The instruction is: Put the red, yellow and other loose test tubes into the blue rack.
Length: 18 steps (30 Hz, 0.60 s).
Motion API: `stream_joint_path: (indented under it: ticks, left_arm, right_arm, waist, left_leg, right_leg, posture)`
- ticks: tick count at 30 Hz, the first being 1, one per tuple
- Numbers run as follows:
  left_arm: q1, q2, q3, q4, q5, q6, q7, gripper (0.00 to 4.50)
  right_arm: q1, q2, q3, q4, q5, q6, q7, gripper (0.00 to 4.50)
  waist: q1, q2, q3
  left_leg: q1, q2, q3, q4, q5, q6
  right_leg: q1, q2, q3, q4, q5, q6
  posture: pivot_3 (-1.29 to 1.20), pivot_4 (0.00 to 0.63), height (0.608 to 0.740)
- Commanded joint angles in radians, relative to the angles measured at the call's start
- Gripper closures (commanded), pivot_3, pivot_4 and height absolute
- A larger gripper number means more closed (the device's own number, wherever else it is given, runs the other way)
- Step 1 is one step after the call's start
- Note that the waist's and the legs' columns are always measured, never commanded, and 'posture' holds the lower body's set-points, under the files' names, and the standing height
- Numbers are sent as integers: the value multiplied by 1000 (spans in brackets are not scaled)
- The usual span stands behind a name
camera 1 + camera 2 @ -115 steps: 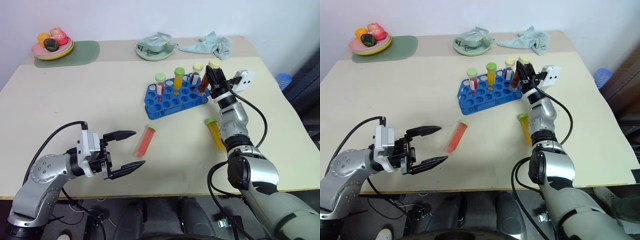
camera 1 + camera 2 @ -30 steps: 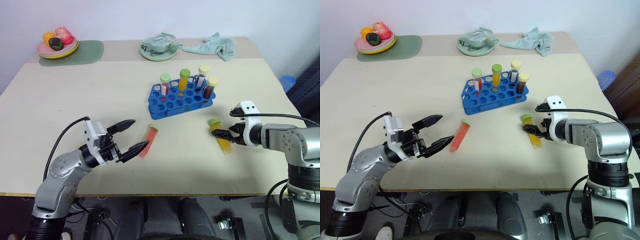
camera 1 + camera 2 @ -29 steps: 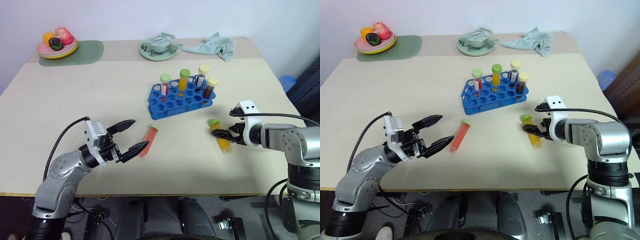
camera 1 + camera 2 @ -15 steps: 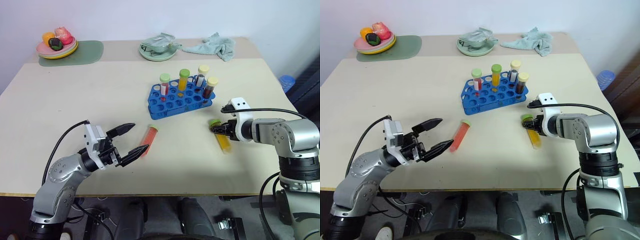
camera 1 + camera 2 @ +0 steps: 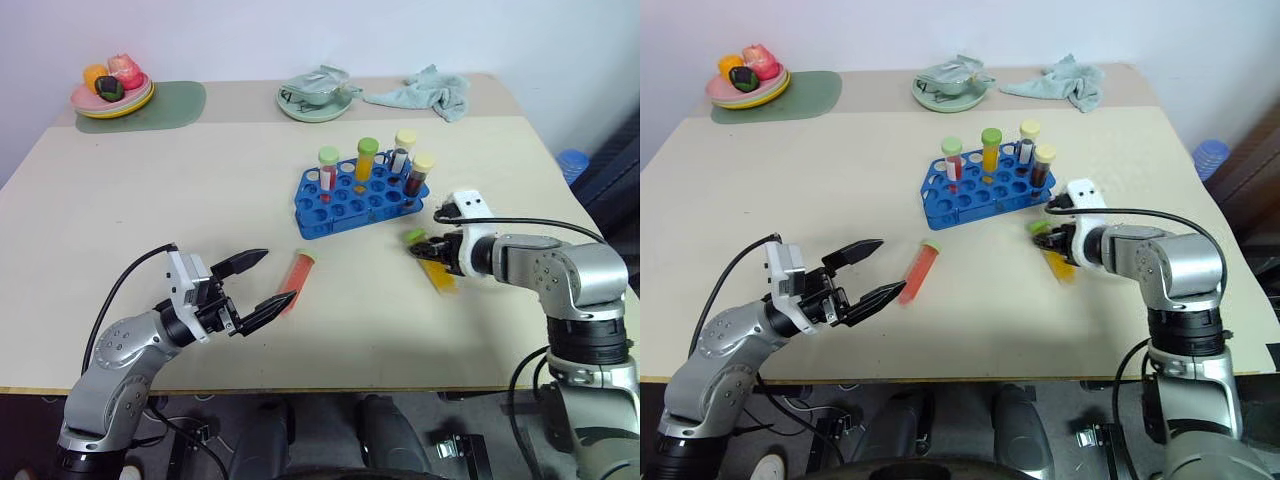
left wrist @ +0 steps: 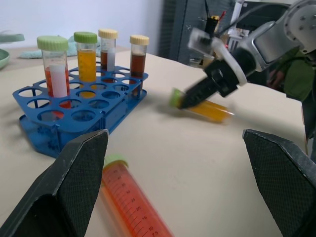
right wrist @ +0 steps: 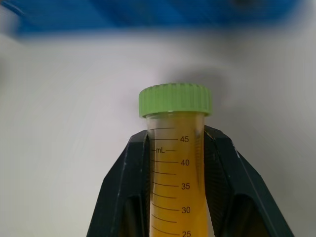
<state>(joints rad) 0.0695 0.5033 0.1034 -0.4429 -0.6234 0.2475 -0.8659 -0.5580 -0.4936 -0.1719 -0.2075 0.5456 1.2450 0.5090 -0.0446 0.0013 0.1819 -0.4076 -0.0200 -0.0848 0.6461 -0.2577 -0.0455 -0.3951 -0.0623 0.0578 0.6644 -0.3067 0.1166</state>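
Two risks stand out: the right gripper (image 7: 175,197) pinches the yellow tube (image 7: 176,163) near its cap beside the blue rack (image 5: 360,197); it may swing and miss; the left gripper (image 5: 258,283), fingers spread, flanks the red tube (image 5: 296,281) lying on the tabletop (image 5: 150,190).

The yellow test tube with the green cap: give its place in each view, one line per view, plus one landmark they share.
Left eye view: yellow test tube, right of centre, in the right gripper.
Right eye view: near centre-right, just off the blue rack's right end.
Left wrist view: blurred, upper middle, right of the rack.
Right wrist view: centre, cap up, clamped between both fingers.
Shared landmark: the blue rack.
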Motion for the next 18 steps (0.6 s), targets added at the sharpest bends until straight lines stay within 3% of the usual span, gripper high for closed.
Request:
stream_joint_path:
  ticks: [1,4,7,12,18]
  left_arm:
    - [-9,-4,20,-14,-13,-21,1,0]
    - [-16,-9,25,-6,-17,-20,4,0]
    - [-26,-13,33,5,-24,-16,8,0]
    - [-25,-10,55,0,-37,-4,18,0]
    - [5,2,89,-34,-56,14,43,0]
  right_arm:
    - [-10,102,-88,-73,88,-234,65,3681]
    - [1,172,-73,-34,71,-464,139,3681]
    - [-44,287,-83,140,89,-749,274,3681]
    - [-137,400,-87,490,-44,-1197,269,3681]
    - [-257,449,-113,934,-128,-1650,283,3681]
  waist:
    - [2,0,0]
    - [5,0,0]
    - [2,0,0]
    - [-2,0,0]
    - [-3,0,0]
  left_leg:
    - [0,0,0,0,0,0]
    - [0,0,0,0,0,0]
    - [0,0,0,0,0,0]
    - [1,0,0,0,0,0]
    - [1,0,0,-1,0,-1]
  right_leg:
    - [0,0,0,0,0,0]
    - [1,-1,-1,-1,0,0]
    - [1,-1,-1,-1,0,0]
    - [0,0,-1,1,0,0]
    - [0,-1,-1,1,0,0]
  posture:
    - [0,150,740]
    - [0,150,740]
    - [0,150,740]
    - [0,150,740]
    - [0,150,740]
